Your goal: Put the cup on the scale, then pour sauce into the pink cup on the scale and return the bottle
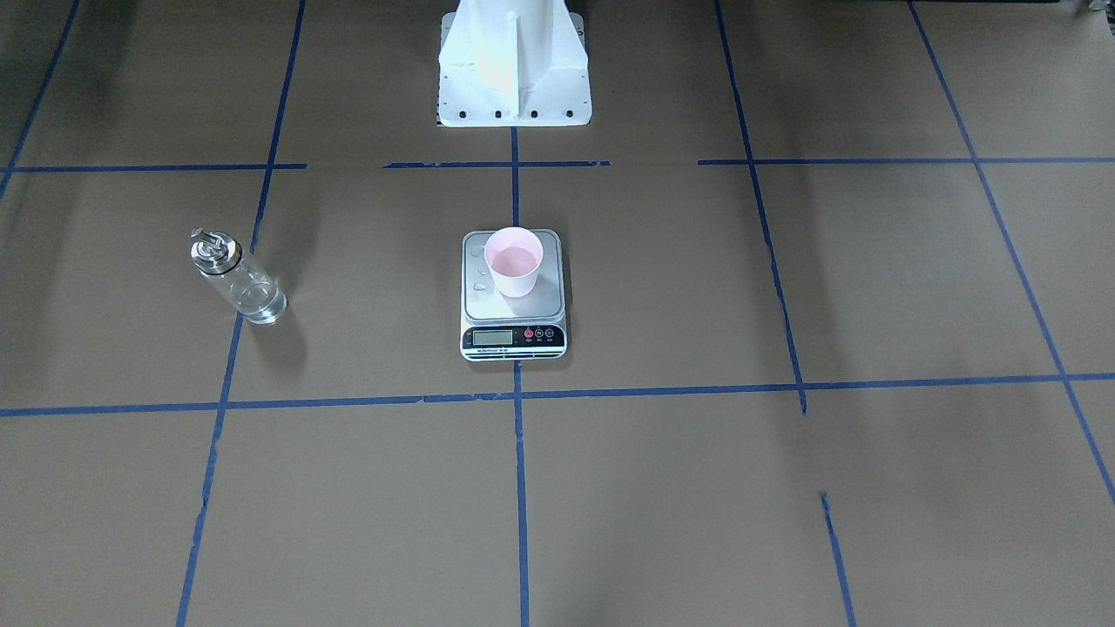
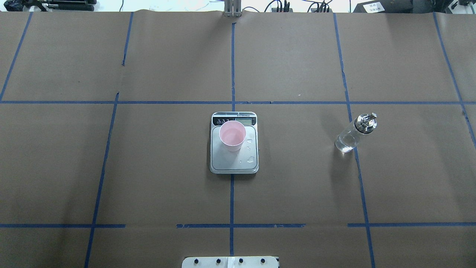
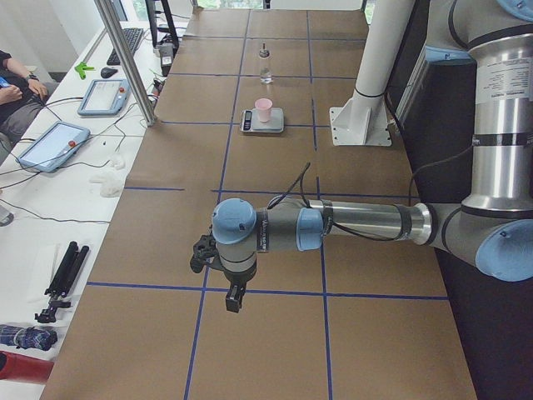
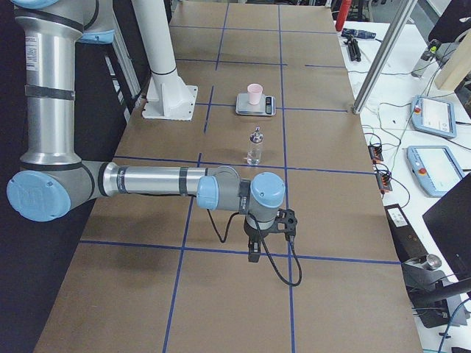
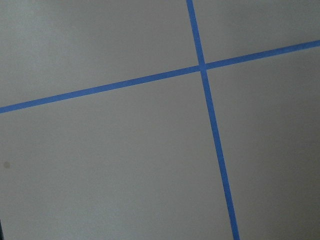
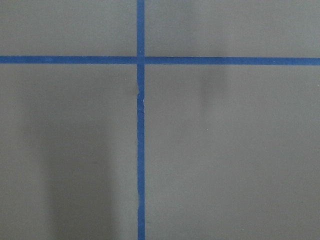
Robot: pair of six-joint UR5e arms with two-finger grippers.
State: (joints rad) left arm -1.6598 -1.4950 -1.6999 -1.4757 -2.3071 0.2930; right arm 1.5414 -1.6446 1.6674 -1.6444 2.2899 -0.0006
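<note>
The pale pink cup (image 1: 514, 261) (image 2: 232, 136) stands upright on the silver scale (image 1: 545, 301) (image 2: 223, 163) at the table's middle, with clear sauce (image 1: 512, 259) in it. A few drops lie on the platform (image 2: 251, 159). The glass bottle (image 1: 237, 279) (image 2: 353, 134) with its metal spout stands upright on the table, apart from the scale, on the robot's right. My left gripper (image 3: 231, 296) shows only in the exterior left view and my right gripper (image 4: 254, 250) only in the exterior right view. Both hang far from the scale, and I cannot tell whether they are open or shut.
The white robot pedestal (image 1: 514, 70) stands behind the scale. Blue tape lines (image 2: 232, 193) grid the brown table. Tablets (image 3: 52, 143) and a tripod (image 3: 62, 279) lie on a side bench, where a person's arm (image 3: 10, 83) shows.
</note>
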